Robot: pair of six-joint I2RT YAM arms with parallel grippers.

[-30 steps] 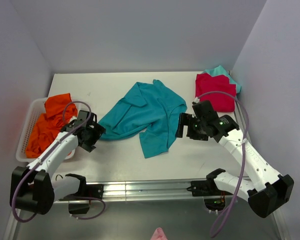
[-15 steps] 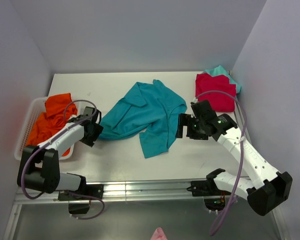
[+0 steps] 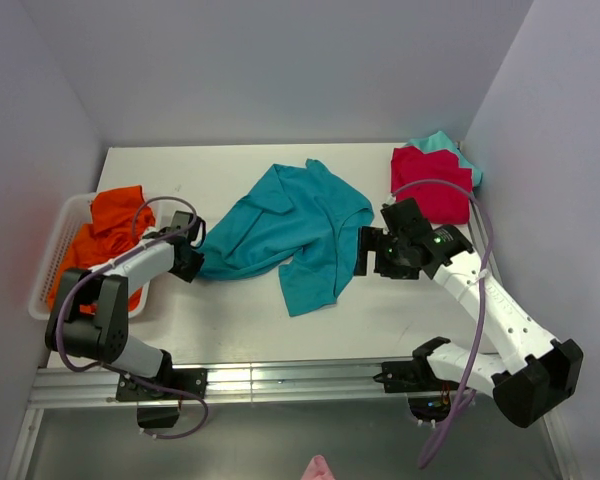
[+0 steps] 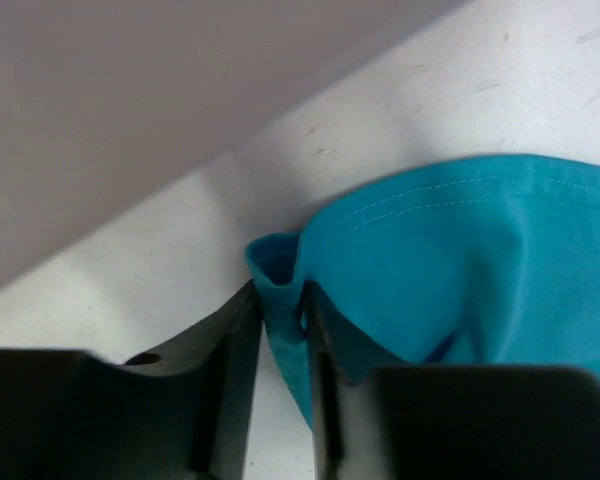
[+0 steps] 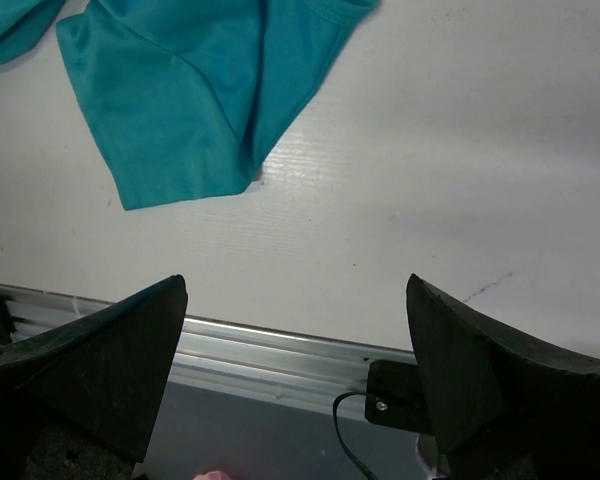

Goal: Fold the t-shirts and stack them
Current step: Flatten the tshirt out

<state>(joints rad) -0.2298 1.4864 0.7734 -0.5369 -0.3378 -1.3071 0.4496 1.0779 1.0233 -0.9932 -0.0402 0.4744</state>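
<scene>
An orange t-shirt [image 3: 105, 235] was heaped in the white basket [image 3: 42, 290] at the left. A hem fold of the teal-blue t-shirt [image 3: 290, 225], crumpled mid-table, was pinched by the left gripper [image 4: 280, 310]. The right gripper [image 5: 295, 285] was spread wide just beside its right edge. A red t-shirt [image 3: 432, 185] was laid upon a light-teal t-shirt [image 3: 442, 143] at the far right.

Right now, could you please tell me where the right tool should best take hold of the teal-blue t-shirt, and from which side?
Probably the right-hand edge of the teal-blue t-shirt, approached from the right, low over the table. That edge lies thin and flat nearest the open right tool, opposite the corner the left tool pinches, so pulling apart should spread it.
</scene>
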